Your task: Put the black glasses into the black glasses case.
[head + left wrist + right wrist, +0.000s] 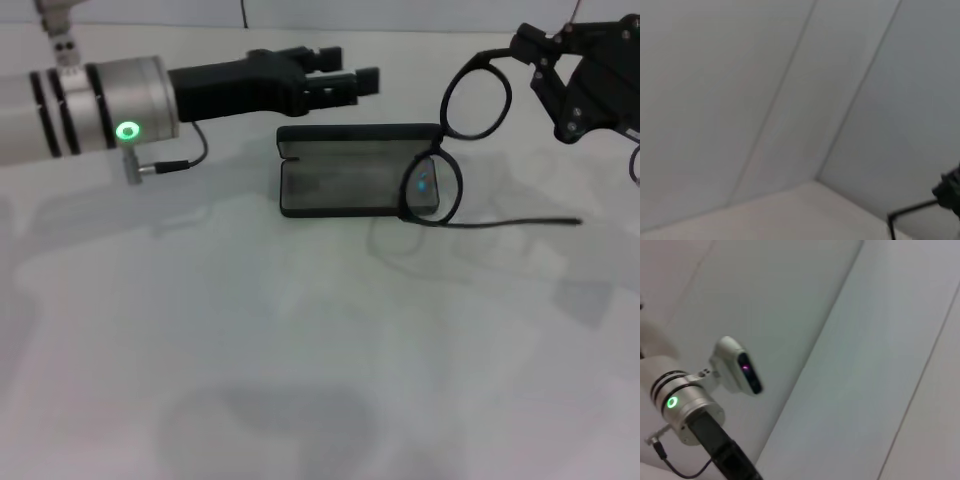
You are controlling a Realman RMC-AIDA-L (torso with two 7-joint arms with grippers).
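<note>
Your right hand was clamped on the glasses at one temple, near the frame's upper corner, holding them in the air over the right end of the case. The glasses hung tilted: one lens high beside the hand, the other low over the case's right end, the free temple sticking out to the right just above the table. The case lay open on the table, grey lining up, lid standing at the back. Your left hand hovered just behind the case's left end, fingers wide apart, holding nothing. The left wrist view showed only wall, table, the tip of your right hand and a bit of the glasses.
</note>
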